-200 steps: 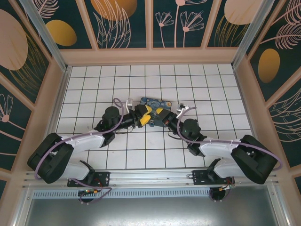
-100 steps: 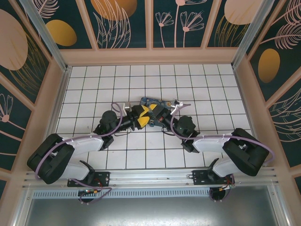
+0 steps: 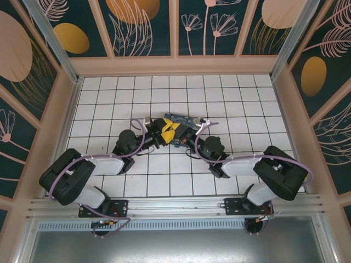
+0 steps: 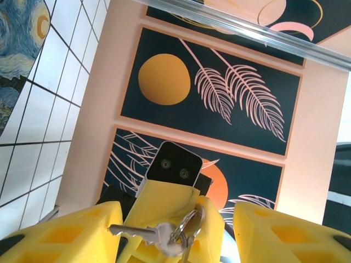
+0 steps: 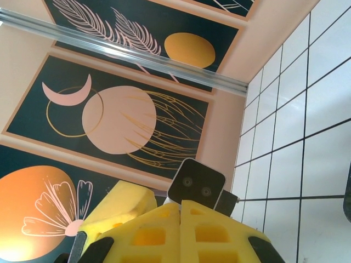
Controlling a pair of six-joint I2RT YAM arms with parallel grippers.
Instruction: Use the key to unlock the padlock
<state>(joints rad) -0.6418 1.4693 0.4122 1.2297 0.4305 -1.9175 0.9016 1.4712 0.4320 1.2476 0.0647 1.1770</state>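
White tiles with dark lines covered the worktop [image 3: 98, 104], and painted walls stood round it. From the near left corner the left arm [image 3: 98, 164] reached in toward the middle of the worktop. The left gripper [image 3: 166, 133] sat about halfway between the near edge and the far edge. Its jaws were spread apart. In the left wrist view one yellow finger [image 4: 60, 233] was low on the left and the other low on the right, with a wide gap between them.

In that gap hung the key [image 4: 140, 232], small and silver, up off the worktop, with its thin end pointing left. A metal ring [image 4: 187, 222] went through its head. The key lay against the yellow fingers of the right gripper [image 5: 180, 222], which poked into the gap from the other side. Those jaws were pressed together with no gap, and they pinched the key near its ring.

Just behind the two grippers, toward the far edge, lay a blue box [image 3: 182, 117] with swirls and yellow printed on it. The right arm [image 3: 247, 164] came in from the near right corner.
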